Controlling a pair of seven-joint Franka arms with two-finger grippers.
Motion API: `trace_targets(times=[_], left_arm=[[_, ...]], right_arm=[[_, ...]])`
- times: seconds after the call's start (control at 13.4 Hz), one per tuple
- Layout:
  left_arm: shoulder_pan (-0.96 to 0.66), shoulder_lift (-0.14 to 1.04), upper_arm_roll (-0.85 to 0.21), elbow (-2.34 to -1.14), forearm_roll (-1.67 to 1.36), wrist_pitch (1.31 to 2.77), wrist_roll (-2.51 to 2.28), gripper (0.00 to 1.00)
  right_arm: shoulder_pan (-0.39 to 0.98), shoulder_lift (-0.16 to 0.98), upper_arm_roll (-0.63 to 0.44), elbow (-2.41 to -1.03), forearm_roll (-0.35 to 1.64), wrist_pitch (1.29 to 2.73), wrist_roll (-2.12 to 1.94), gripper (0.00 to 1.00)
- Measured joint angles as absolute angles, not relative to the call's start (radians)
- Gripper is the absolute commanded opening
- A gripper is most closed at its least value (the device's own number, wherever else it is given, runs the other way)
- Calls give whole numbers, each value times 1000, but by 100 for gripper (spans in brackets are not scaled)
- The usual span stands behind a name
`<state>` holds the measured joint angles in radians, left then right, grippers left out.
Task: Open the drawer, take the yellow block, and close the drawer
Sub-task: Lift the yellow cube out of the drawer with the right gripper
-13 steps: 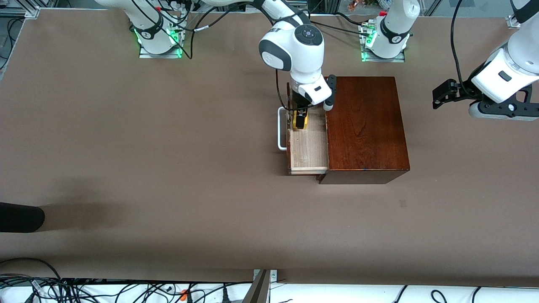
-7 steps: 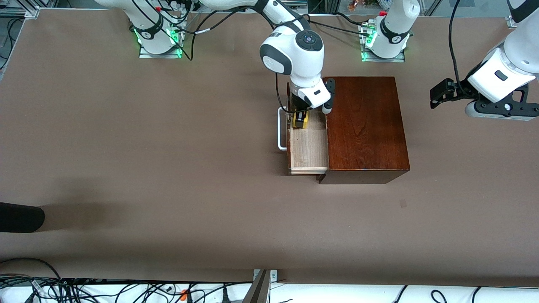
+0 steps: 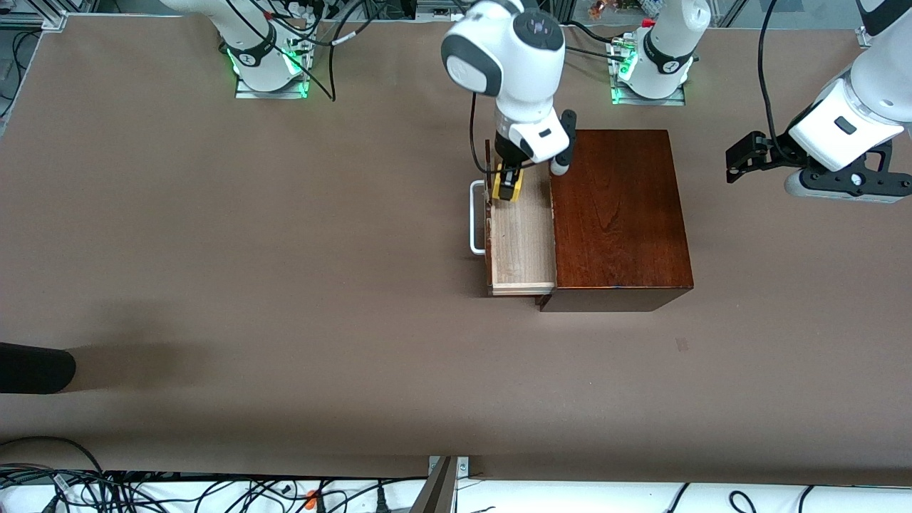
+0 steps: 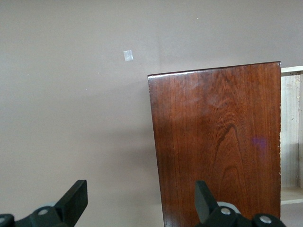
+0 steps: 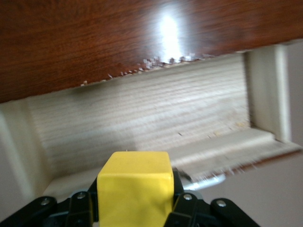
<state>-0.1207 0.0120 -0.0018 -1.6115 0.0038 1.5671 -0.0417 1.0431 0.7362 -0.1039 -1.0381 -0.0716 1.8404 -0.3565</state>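
Since a second ago our right claw [image 3: 507, 187], clamped on the yellow block [image 3: 509, 184], has risen above the open drawer [image 3: 522, 242]; swinging low could snag its rim. Our left claw [image 4: 137, 201] waits spread beside the box.

both arms are glossy white with dark grey joint bands and round dark caps at the joints. black cables trail along them. their bases glow green. the right gripper [image 3: 507, 187] has black fingers [image 5: 187, 208] studded with small silver screws under a white wrist block. the left gripper [image 4: 139, 201] has black, wedge-shaped fingers, also with silver screws.
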Motion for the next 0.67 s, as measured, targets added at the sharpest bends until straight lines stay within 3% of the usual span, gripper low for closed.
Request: trace_targets(times=[0.3,0.67], left_arm=[[-122,11,-3,-1611,4,1568,-42,100],[-123,11,-4,-1611,4,1568,-42,100]], right_arm=[[941,617,-119,-1018,-65,1656,-357,0],[616,521,-130,-1018,21,1552,-414,0]])
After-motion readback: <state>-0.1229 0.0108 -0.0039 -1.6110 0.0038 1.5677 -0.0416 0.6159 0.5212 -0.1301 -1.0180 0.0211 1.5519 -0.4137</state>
